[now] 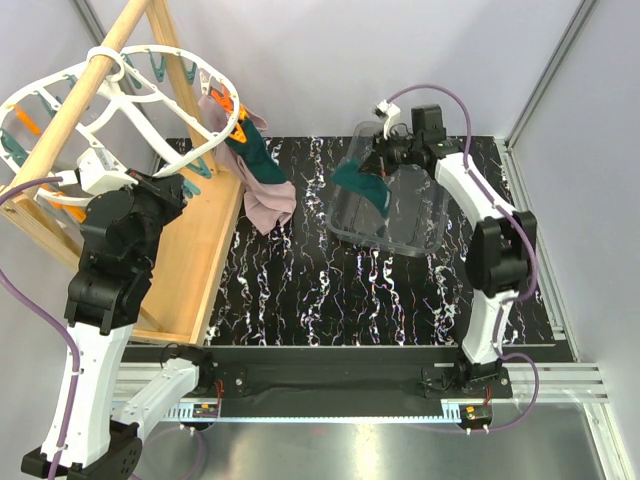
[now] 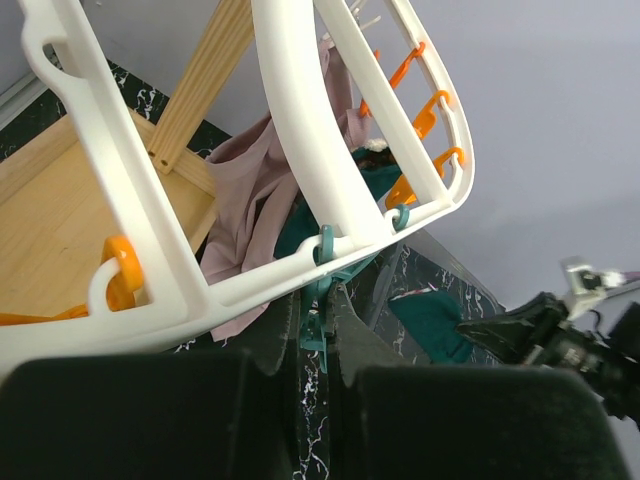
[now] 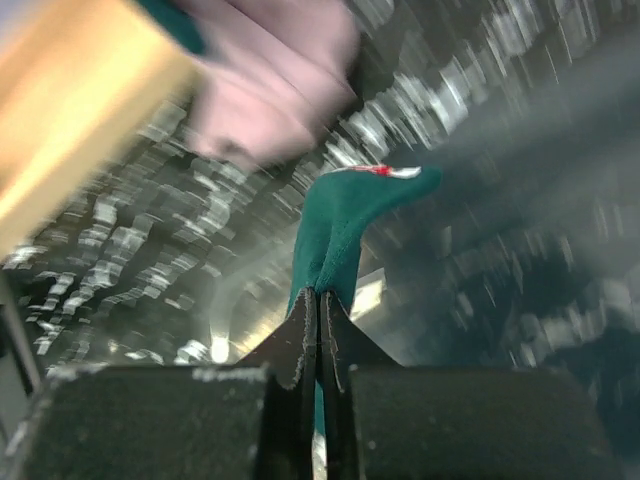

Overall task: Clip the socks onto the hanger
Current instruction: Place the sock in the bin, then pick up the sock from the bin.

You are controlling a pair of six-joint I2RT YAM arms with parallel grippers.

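Teal sock point(image 3: 338, 225) is hanging from the clamped right hand point(image 3: 318, 300), well right of the hanger point(image 2: 292, 120), where the left hand point(image 2: 322, 310) is pinching a peg point(image 2: 324, 243).

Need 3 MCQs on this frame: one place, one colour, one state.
1. Where does the sock in the right tool hang?
A) over the clear bin
B) on a shelf
C) on the floor
2. What colour is the peg in the left tool?
A) orange
B) teal
C) white
3. The right tool is:
A) open, empty
B) shut, empty
C) shut on the sock

Answers:
1 A, the overhead view shows it above the bin.
2 B, the left wrist view shows teal plastic in its grip.
3 C, fabric is pinched in its closed jaws.
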